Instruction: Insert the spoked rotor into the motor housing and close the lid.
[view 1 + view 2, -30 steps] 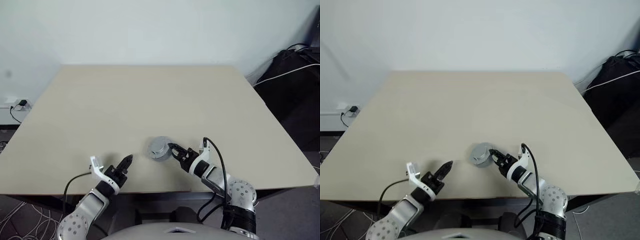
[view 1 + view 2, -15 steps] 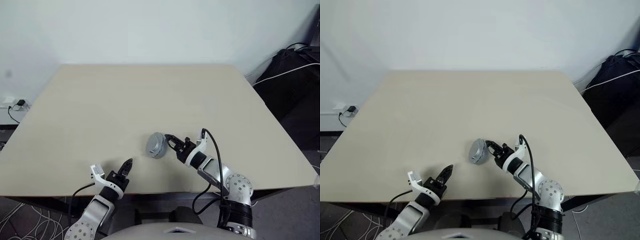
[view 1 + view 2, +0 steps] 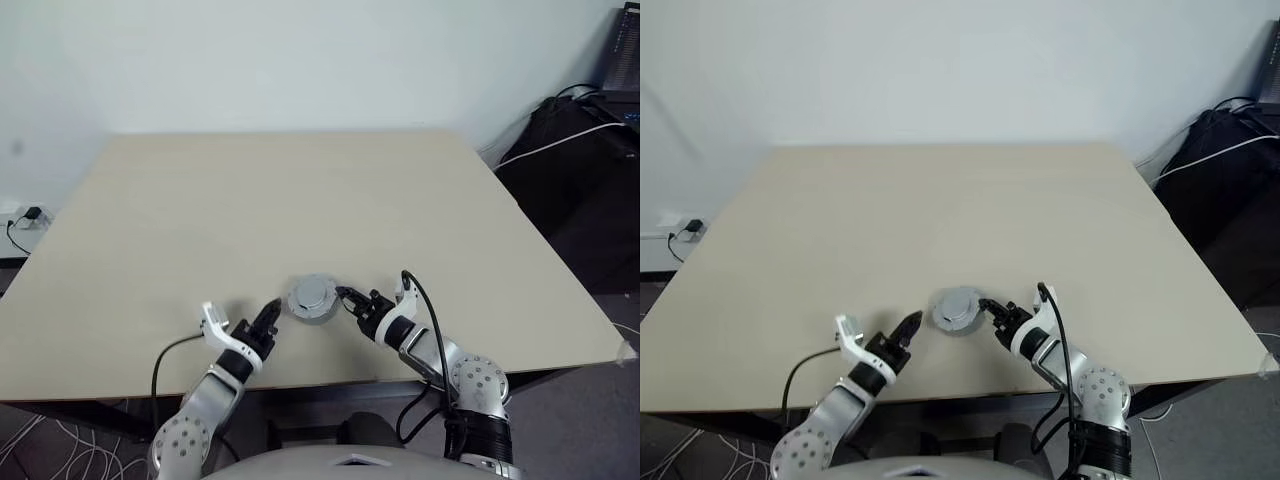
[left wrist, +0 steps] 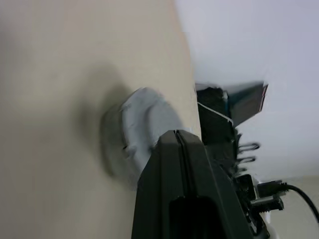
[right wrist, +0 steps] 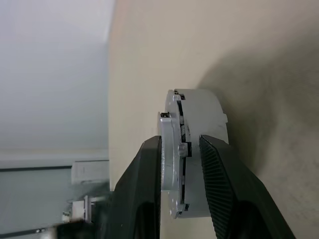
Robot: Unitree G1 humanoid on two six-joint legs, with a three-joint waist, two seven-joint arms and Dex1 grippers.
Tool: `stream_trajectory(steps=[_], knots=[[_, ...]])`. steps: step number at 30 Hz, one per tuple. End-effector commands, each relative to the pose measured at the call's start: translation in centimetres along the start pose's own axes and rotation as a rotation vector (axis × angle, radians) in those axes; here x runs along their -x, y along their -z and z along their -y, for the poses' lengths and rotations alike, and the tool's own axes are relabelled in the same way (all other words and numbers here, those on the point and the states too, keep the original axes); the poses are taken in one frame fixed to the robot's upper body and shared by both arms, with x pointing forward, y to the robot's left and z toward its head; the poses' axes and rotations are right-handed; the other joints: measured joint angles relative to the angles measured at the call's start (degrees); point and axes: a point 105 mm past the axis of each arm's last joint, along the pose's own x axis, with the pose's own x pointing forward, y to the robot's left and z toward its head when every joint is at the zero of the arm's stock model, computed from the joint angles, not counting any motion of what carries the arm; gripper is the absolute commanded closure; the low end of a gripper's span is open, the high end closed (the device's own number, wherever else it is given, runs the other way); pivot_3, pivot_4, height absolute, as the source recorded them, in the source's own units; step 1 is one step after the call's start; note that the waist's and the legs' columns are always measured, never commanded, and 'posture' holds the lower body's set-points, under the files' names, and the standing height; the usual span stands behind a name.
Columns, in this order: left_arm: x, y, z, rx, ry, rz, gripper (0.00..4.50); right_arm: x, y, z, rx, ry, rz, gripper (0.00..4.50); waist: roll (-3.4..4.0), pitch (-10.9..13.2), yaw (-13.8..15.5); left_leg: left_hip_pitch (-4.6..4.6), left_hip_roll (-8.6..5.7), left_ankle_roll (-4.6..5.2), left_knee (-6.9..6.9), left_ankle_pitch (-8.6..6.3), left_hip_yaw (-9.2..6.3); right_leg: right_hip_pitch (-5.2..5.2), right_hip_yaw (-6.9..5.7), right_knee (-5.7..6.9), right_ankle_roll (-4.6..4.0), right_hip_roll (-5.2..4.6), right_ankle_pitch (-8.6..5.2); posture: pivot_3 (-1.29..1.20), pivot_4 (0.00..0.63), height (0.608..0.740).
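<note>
From the head camera I see the lid (image 3: 312, 297) lying on the motor housing on the beige surface (image 3: 300, 200) near its front edge, between my two claws. The left claw (image 3: 272, 312) has its fingers together, its tip just beside the lid. The right claw (image 3: 345, 297) reaches the lid's other side. The right wrist camera adds more: the fingers (image 5: 144, 189) are clamped on the lid's rim, and under the lid the grey housing, with a thin gap between them
</note>
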Motion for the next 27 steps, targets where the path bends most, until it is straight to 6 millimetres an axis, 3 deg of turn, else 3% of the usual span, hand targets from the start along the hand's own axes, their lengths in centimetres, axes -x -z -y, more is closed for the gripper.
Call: stream_trajectory(steps=[1, 13, 16, 21, 27], knots=[[-0.3, -1.6, 1.4, -0.105, 0.056, 0.038, 4.50, -0.5, 1.0, -0.2, 0.018, -0.009, -0.046, 3.24, 0.00, 0.00, 0.00, 0.00, 0.00, 0.00, 0.00, 0.00, 0.02, -0.01, 0.02, 0.00, 0.00, 0.01, 0.00, 0.00, 0.000, 0.740], [-2.1, -2.6, 0.8, -0.465, 0.047, -0.075, 4.50, 0.7, 0.1, 0.8, 0.122, 0.043, -0.012, 3.24, 0.00, 0.00, 0.59, 0.02, -0.02, -0.02, 0.09, 0.02, 0.06, 0.03, -0.05, 0.01, 0.10, 0.05, 0.06, 0.00, 0.000, 0.740], [-3.3, -2.7, 0.7, -0.513, 0.079, -0.145, 3.89, 0.9, -0.4, 0.5, 0.147, 0.032, -0.003, 3.27, 0.01, 0.00, 0.93, 0.02, -0.03, -0.02, 0.10, 0.02, 0.08, 0.03, -0.06, 0.01, 0.12, 0.04, 0.08, 0.00, 0.000, 0.740], [-5.1, -2.9, 0.6, -0.562, 0.110, -0.233, 2.31, 1.0, -0.7, 0.1, 0.167, 0.026, 0.011, 3.27, 0.01, 0.00, 1.41, 0.02, -0.03, -0.03, 0.15, 0.04, 0.10, 0.03, -0.04, 0.02, 0.15, 0.12, 0.10, 0.00, 0.000, 0.740], [-7.1, -2.5, 1.2, -0.567, 0.140, -0.307, 2.31, 1.5, -0.7, -0.1, 0.178, 0.026, 0.038, 3.27, -0.01, -0.01, 1.70, 0.01, -0.03, -0.03, 0.20, 0.06, 0.14, 0.05, 0.02, 0.03, 0.22, 0.42, 0.13, 0.00, 0.000, 0.740]])
